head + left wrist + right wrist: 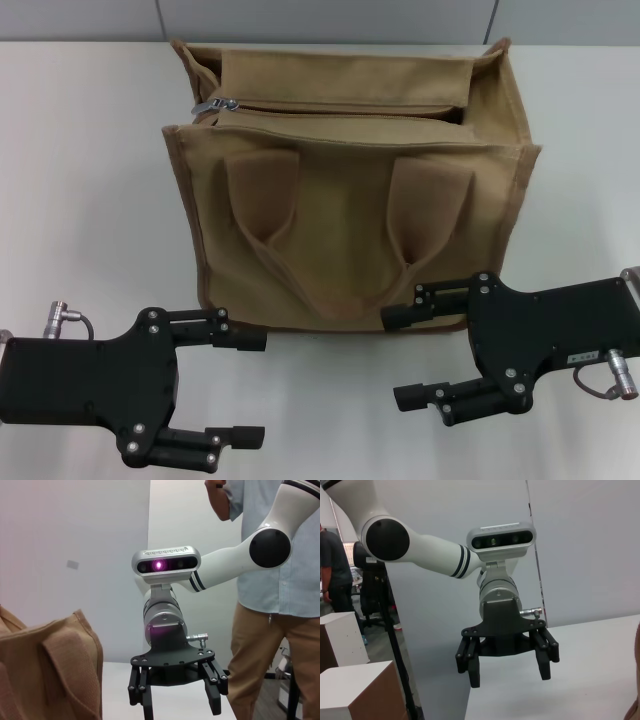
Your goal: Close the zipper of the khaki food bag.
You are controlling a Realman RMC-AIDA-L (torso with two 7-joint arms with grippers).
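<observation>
**Khaki food bag, zipper open, both grippers standing off**

Item: boxy tan canvas khaki food bag [350, 215] with darker brown piping and two looped handles, sitting upright toward the far middle of the plain white table [80, 180]. Its long khaki-taped zipper [340, 103] is running along the top, gaping, with the small silver slider [214, 104] lying at the bag's left end.

Left gripper [245, 388]: black, hovering near the table's front edge, left of the bag and apart from it, fingers spread and holding nothing.

Right gripper [405, 355]: black, hovering at the bag's front right, upper finger showing against the bag's lower edge, fingers spread, empty.

Surroundings: pale grey wall panels [320, 18] rising behind the table. A person in a light shirt and tan trousers [272, 605] is standing beyond the table's right side; brown and white boxes [355, 680] are sitting off the left side.
</observation>
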